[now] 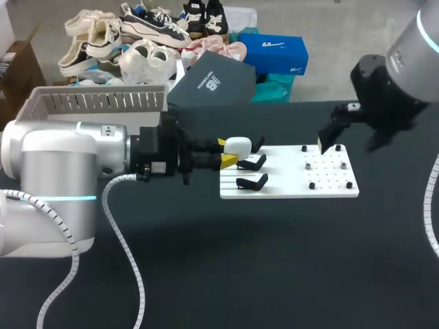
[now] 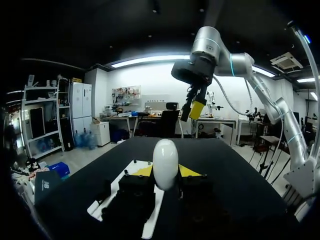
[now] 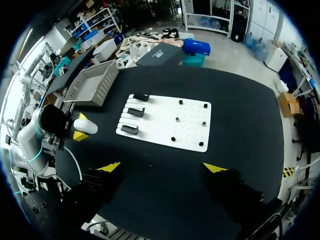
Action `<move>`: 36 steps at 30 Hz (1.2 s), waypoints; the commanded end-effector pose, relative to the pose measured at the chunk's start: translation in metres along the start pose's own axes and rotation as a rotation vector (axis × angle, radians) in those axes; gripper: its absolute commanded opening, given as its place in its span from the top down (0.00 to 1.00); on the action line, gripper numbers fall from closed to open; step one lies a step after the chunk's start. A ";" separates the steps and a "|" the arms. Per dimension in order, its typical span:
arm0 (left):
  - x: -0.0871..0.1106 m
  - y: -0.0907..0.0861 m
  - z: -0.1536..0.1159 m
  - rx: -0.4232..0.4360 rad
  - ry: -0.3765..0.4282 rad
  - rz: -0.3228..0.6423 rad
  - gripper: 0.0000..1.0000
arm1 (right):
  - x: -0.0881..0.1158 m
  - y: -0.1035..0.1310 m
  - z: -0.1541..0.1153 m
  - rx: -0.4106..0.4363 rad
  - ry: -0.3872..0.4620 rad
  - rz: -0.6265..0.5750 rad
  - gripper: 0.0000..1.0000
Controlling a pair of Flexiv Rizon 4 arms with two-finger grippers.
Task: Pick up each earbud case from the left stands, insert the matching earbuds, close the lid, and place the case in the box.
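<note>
"Case point(image 1: 238, 145), white, clear of the stands point(image 1: 252, 182), pinched between the jaws of the left gripper point(image 1: 226, 151) near the middle of the surface point(image 1: 206, 260)."

"So pick-up's done. Right gripper point(image 3: 161, 167), jaws spread, hangs over the board point(image 1: 329, 190). Fetching earbuds comes next, I'd guess."

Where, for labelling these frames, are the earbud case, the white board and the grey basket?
earbud case point(image 2: 165, 165), left wrist view, middle of its white shell
white board point(image 1: 287, 173), head view, bare patch near its middle
grey basket point(image 1: 103, 103), head view, slotted front wall
</note>
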State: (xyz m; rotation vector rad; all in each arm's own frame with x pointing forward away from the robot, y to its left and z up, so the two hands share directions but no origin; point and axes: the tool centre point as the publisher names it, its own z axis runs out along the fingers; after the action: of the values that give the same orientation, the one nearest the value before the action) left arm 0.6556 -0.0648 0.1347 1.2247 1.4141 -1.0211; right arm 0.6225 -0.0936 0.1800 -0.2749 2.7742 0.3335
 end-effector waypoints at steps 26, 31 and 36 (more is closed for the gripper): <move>-0.010 -0.020 -0.029 -0.650 0.161 -0.137 1.00 | 0.006 -0.005 -0.002 -0.017 -0.069 -0.001 0.00; -0.016 -0.019 0.003 -0.585 0.153 -0.106 1.00 | 0.006 -0.005 -0.002 -0.017 -0.069 -0.001 0.00; -0.015 -0.012 -0.002 -0.611 0.143 -0.103 1.00 | 0.006 -0.005 -0.002 -0.017 -0.069 -0.001 0.00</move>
State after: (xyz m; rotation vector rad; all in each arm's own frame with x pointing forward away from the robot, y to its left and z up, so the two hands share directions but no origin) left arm 0.6408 -0.0591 0.1551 1.0882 1.6637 -0.8990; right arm 0.6202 -0.0993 0.1793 -0.2684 2.7118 0.3610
